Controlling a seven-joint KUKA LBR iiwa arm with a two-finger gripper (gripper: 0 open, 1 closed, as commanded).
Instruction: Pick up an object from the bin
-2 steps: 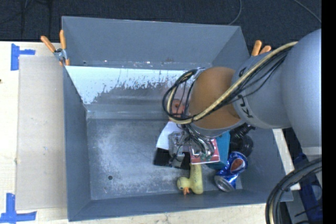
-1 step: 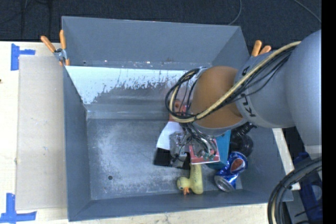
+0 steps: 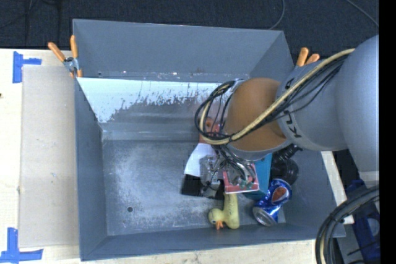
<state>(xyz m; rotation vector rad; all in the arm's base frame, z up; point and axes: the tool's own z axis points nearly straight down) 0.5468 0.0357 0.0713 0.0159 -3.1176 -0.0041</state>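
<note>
1. Lower right of centre, by the front wall: yellow duck (image 3: 226, 214) lying flat, with a crushed blue-red can (image 3: 273, 197) just to its frame-right.
2. Just above them: my pincer (image 3: 213, 175), low in the heap. Can't tell if it's released or clenched.
3. Likely target: black block (image 3: 191, 185), just beside it at frame-left. White card (image 3: 199, 161) sits behind the block, red-green packet (image 3: 242, 181) at frame-right.
4. Further right: blue box (image 3: 265, 170).
5. To do it well: centre on 1 item, probably the block. Avoid snagging the card, close firmly, lift straight up out of the bin (image 3: 142, 195).
</note>
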